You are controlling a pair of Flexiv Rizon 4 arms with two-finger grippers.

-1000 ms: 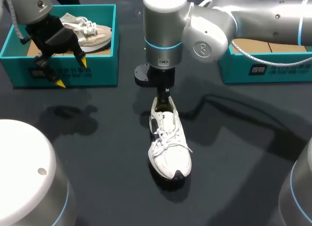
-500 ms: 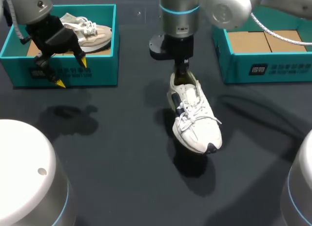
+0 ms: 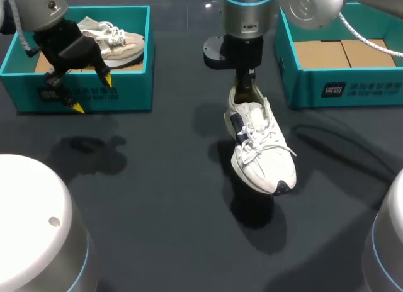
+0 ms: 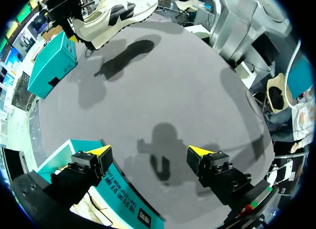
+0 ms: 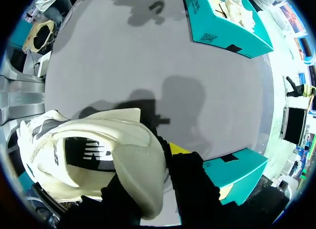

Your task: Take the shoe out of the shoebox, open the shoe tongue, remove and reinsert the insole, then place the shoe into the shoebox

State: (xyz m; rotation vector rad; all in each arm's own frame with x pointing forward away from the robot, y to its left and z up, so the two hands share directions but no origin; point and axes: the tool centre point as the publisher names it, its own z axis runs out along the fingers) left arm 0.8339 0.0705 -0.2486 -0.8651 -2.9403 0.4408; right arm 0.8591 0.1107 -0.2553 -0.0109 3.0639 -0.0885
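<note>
While the white sneaker hangs in the air just beside the empty shoebox on my right, heel up and toe tipped down toward the table, my main worry is how little of it I am holding. The right gripper is pinching only the heel collar. In the right wrist view I see one yellow tip outside the heel, and the other finger appears to be inside the shoe. That collar is soft, so a quick swing or a sudden stop could let the shoe pivot or slide out. The drooping toe could also catch the near wall of the box if I carry it over too low, which might tip the box or pull the shoe free. The loose laces could snag on the rim too. My left gripper hangs with its fingers spread and nothing between them, in front of the other shoebox, which holds a beige sneaker. It is well apart from the carried shoe, so I expect no collision there.
</note>
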